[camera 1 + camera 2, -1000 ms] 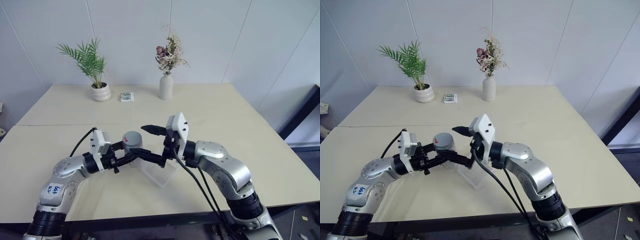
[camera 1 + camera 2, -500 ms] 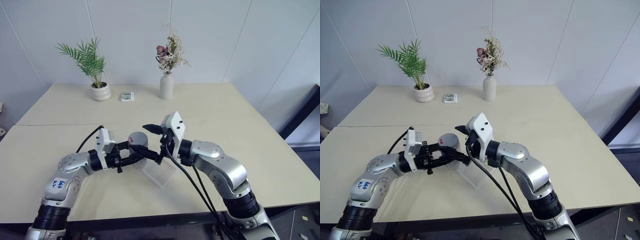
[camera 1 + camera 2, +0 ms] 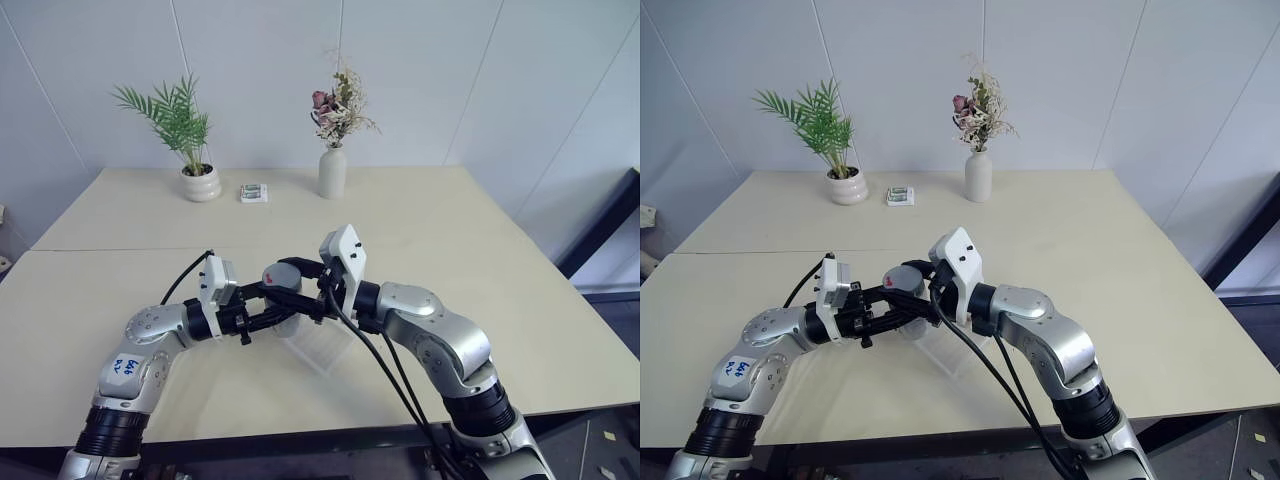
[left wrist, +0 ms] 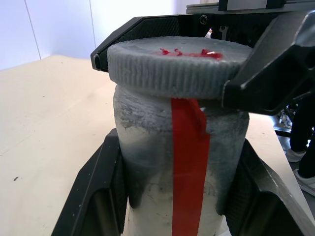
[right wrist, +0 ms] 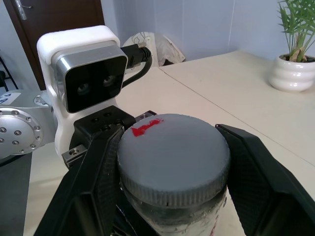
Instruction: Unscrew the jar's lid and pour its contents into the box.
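Sitting in a plain room with pale panelled walls is a big cream table [image 3: 480, 240], with a seam running across it where two tops meet. At the back of it stand a palm in a round white pot [image 3: 201, 184], a little green-and-white packet [image 3: 254, 193] whose print is too small to read, and a white vase [image 3: 332, 172] of dried flowers. A dark wooden door [image 5: 54, 17] shows in the right wrist view.

As for writing, there's some blue handwriting on a white sticker on the left upper arm [image 3: 128, 366], but I can't make it out. The jar [image 4: 179, 162] has a strip of red tape running down its side, and the lid [image 5: 173, 157] has a red smear on top.

The jar is up off the table, held out in front between the two arms, above the near part of the table. The left gripper [image 4: 179, 196] has its fingers pinching the frosted grey body from both sides. The right gripper [image 5: 172, 167] comes in from the other side and its fingers are clamped on the ribbed grey lid, which is still on the jar. I can't tell what's inside, the body is too cloudy.

The box [image 3: 322, 345] sits on the table right below the grippers, a clear shallow tray.
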Robot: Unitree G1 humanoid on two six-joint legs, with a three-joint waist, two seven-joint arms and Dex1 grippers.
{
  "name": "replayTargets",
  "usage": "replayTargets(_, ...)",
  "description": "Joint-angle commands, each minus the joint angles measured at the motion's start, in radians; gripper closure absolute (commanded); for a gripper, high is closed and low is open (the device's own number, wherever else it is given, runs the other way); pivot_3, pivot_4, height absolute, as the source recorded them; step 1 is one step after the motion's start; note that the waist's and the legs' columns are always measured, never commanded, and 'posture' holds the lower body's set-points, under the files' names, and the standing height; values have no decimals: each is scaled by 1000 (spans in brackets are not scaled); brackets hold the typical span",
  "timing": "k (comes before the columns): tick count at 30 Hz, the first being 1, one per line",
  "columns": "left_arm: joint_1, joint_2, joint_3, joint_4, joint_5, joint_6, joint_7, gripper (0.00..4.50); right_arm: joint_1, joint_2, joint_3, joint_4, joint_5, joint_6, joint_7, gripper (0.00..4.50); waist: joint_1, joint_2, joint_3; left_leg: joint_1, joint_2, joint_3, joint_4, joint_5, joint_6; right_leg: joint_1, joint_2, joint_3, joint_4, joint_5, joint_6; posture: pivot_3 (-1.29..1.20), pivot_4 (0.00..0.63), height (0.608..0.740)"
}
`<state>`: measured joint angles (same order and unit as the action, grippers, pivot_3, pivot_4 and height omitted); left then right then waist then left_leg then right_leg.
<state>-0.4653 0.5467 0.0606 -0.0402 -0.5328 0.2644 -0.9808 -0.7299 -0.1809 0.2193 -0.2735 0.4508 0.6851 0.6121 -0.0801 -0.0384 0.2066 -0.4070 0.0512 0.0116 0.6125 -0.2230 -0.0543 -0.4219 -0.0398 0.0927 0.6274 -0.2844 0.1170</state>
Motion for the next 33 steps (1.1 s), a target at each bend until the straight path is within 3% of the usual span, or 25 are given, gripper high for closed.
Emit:
replayTargets(1,0,-4,7,-32,2,-20,-8,2481,-31,11,-41,-38,56,-13,31,1906,0,0,0,0,0,0,0,0,0,0,0,0,0,0,0,0,150,740)
replayTargets(5,-13,2,-3,-21,-2,-14,-36,2481,-44,-48,-28,-43,108,-28,198,1906,2,0,0,0,0,0,0,0,0,0,0,0,0,0,0,0,150,740)
replayTargets(9,-65,8,-41,22,11,-21,-105,2481,-93,-156,-20,0,182,-46,481,1906,5,0,0,0,0,0,0,0,0,0,0,0,-1,0,0,0,150,740)
replayTargets(13,-106,0,-78,39,10,-18,-175,2481,-161,-184,-11,77,189,-63,624,1906,-2,0,0,0,0,0,0,0,0,0,1,0,0,0,0,0,150,740)
replayTargets(21,-109,-17,-106,14,-7,15,-234,2481,-232,-187,-8,206,145,-115,765,1906,-2,0,0,0,0,0,0,0,0,0,2,0,0,-1,1,0,150,740)
replayTargets(29,-95,-25,-77,-8,-20,30,-217,2481,-239,-185,-40,259,124,-148,761,1906,-1,0,0,0,0,-1,1,0,0,0,2,1,1,-1,1,0,150,740)
replayTargets(33,-90,-21,-69,-21,-28,38,-213,2481,-226,-179,-52,263,124,-140,730,578,-2,0,0,0,0,0,1,0,0,0,2,1,1,-1,1,0,150,740)
